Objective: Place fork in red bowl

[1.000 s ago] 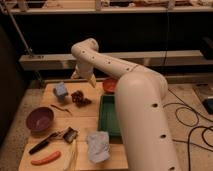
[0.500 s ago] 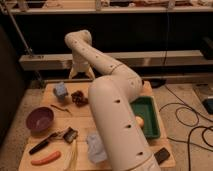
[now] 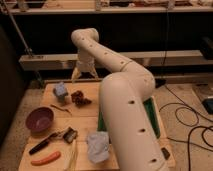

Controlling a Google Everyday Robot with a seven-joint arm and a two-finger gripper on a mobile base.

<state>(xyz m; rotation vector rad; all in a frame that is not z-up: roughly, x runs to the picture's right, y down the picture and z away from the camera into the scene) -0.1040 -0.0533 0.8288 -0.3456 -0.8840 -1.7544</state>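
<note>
**1. Gripper.** Gripper (image 3: 84, 76) hangs at the end of the white arm (image 3: 125, 95), over the far edge of the wooden table (image 3: 86, 119). Fingers are apart w/ nothing between them. Tips are tan; body is pale, same as the arm.

**2. Task item.** Fork (image 3: 61, 108) lies flat on the table, nearer the camera than the gripper and to its left in the frame, well apart from it. Appearance: very thin, dark brown, slightly bent. Tines can't be made out. It touches no other item.

**3. Near the gripper.**
- Pale blue-grey crumpled object (image 3: 61, 90): just below-left of gripper. Type unclear.
- Dark red-brown lumpy clump (image 3: 79, 97): directly below gripper, beside the blue-grey object.

**4. Farther out, toward the camera.**
- Purple bowl (image 3: 40, 119): round, dull maroon, past the fork on the left side.
- Black-handled utensil (image 3: 44, 143): thicker than the fork, w/ dark square head (image 3: 70, 134).
- Pale yellow strips (image 3: 74, 154): thin, run toward the table's near edge.
- Orange elongated item (image 3: 46, 158): smooth, near front-left corner.
- Pale crumpled bag (image 3: 98, 145): front centre, against the arm.

**5. Hidden / cut off.**
- Arm is a thick, smooth tube w/ small holes. It covers the table centre and most of the green tray (image 3: 156, 119) on the gripper's right in the frame.
- Red bowl can't be made out.
- Arm base runs out of the frame at the bottom.
</note>
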